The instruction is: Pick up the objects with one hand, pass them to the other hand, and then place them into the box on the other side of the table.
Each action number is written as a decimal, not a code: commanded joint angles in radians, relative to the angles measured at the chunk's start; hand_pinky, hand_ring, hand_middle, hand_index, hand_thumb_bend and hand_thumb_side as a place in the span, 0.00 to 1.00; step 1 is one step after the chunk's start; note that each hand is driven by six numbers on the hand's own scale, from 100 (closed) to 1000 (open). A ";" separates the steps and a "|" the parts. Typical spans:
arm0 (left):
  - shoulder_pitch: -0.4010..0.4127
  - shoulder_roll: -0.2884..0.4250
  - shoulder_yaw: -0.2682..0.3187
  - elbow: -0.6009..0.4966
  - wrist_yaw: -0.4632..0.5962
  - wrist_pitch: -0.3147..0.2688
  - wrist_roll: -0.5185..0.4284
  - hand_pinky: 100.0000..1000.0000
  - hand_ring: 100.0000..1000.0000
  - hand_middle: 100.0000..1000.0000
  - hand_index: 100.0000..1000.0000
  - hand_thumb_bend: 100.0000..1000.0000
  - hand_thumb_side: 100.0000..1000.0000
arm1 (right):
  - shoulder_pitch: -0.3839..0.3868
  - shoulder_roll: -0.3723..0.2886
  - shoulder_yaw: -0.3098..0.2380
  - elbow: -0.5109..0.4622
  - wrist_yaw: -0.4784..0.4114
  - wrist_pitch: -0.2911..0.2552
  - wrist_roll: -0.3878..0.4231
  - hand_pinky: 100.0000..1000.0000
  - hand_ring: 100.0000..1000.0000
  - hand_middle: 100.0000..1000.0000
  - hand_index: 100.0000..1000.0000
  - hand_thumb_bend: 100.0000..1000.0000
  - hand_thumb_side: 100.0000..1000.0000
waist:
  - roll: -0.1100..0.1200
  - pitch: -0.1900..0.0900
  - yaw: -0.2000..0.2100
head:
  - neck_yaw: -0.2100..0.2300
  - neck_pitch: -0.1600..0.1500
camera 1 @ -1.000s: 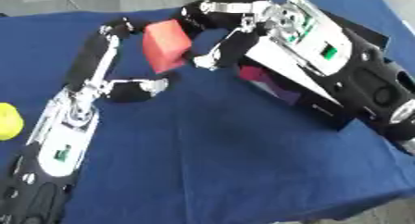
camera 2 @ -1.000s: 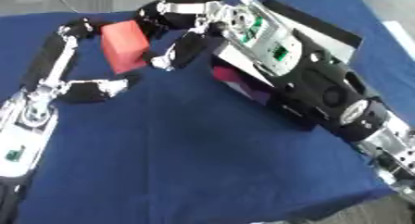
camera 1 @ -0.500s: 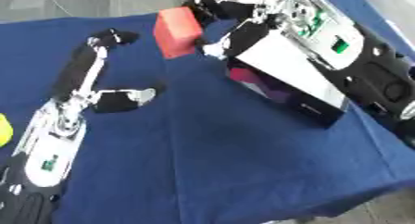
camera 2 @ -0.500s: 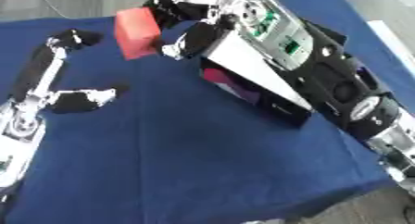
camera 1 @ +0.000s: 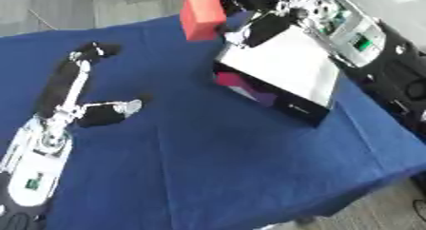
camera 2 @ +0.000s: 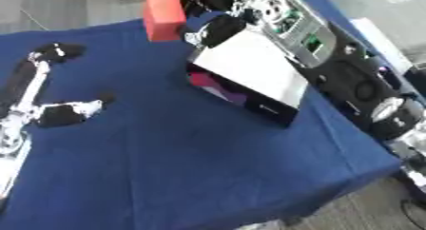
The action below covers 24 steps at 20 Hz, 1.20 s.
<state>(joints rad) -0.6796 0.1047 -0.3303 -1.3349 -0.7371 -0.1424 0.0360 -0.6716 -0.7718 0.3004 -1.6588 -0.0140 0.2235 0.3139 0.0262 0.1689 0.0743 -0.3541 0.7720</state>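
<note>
Since a second ago the left hand [camera 1: 83, 89] has stayed in place, fingers relaxed, leaving the red block [camera 1: 202, 16] pinched in the right hand's [camera 1: 254, 15] curled fingers just beyond the box [camera 1: 287, 72]; released there, it could miss.

Your right robot hand [camera 1: 254, 20] is raised at the far side, its arm coming in from the upper right, black fingers curled around a red rectangular block [camera 1: 202, 15] that it holds up in the air. Your left robot hand [camera 1: 79, 91] lies low on the left, its fingers bent with the tips hooking to the right and its thumb [camera 1: 108, 112] spread out sideways, holding nothing.
</note>
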 commanded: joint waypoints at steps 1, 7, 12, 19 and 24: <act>-0.006 0.020 0.010 -0.022 -0.001 0.002 0.009 0.76 0.73 0.67 0.81 0.59 0.43 | 0.004 -0.045 -0.035 0.019 0.024 -0.008 -0.039 0.88 0.79 0.69 0.60 0.00 0.00 | 0.011 -0.036 -0.004 | -0.007 -0.002; 0.007 0.027 0.013 -0.024 -0.003 0.006 0.014 0.76 0.73 0.67 0.81 0.59 0.43 | 0.046 -0.058 -0.075 0.101 0.080 -0.021 -0.100 0.88 0.78 0.68 0.60 0.00 0.00 | 0.019 -0.034 -0.017 | -0.016 -0.002; 0.010 0.033 0.017 -0.025 -0.002 0.009 0.019 0.76 0.73 0.67 0.81 0.59 0.44 | 0.073 -0.060 -0.092 0.148 0.113 -0.029 -0.121 0.87 0.78 0.68 0.60 0.00 0.00 | 0.022 -0.033 -0.025 | -0.019 -0.002; 0.012 0.036 0.019 -0.025 0.000 0.013 0.023 0.76 0.73 0.67 0.81 0.59 0.43 | 0.092 -0.061 -0.106 0.235 0.183 -0.034 -0.153 0.87 0.78 0.68 0.59 0.00 0.04 | 0.020 -0.038 -0.026 | -0.017 -0.002; 0.012 0.036 0.019 -0.026 0.001 0.014 0.024 0.76 0.73 0.67 0.81 0.58 0.43 | 0.090 -0.056 -0.106 0.288 0.221 -0.058 -0.137 0.87 0.80 0.71 0.63 0.00 0.03 | 0.020 -0.040 -0.025 | -0.019 -0.002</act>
<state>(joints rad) -0.6550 0.1227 -0.3201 -1.3405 -0.7369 -0.1295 0.0560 -0.5702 -0.7972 0.2103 -1.3740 0.1945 0.1730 0.1746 0.0384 0.1625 0.0493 -0.3722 0.7721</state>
